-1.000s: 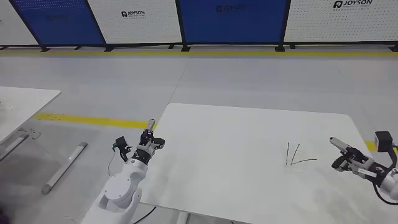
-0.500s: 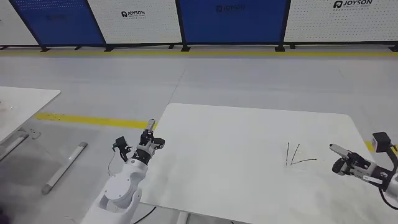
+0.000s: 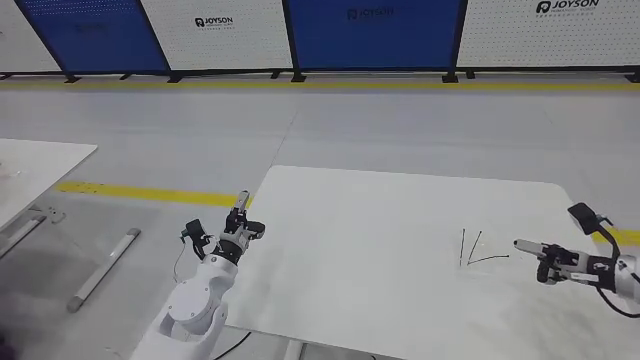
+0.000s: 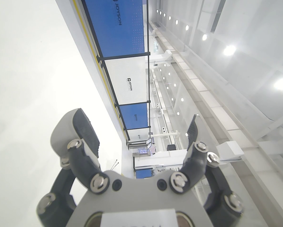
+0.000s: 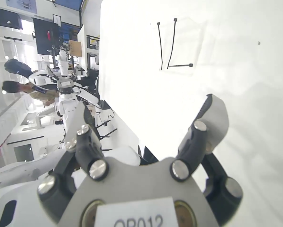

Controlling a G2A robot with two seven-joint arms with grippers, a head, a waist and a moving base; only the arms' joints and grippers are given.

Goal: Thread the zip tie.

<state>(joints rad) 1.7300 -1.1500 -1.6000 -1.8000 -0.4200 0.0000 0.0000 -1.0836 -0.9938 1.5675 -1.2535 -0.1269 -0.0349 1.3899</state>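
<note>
Three thin black zip ties (image 3: 472, 250) lie flat on the white table (image 3: 380, 250), right of its middle. In the right wrist view they form a loose fan: zip ties (image 5: 169, 45) with small square heads. My right gripper (image 3: 520, 247) hovers just right of them, open and holding nothing; its fingertips (image 5: 211, 105) point toward the ties. My left gripper (image 3: 240, 203) stands at the table's left edge, far from the ties, open and holding nothing. The left wrist view shows its gripper (image 4: 141, 128) with the ties (image 4: 115, 164) tiny in the distance.
The white table has bare surface between the two arms. Beyond its far edge run a grey floor with a yellow line (image 3: 150, 193) and blue and white pegboard panels (image 3: 370, 15). Another white table corner (image 3: 40, 165) sits at the far left.
My right arm has swung in over the table from the right edge, bringing its gripper closer to the zip ties. The left arm and the ties have stayed where they were.
</note>
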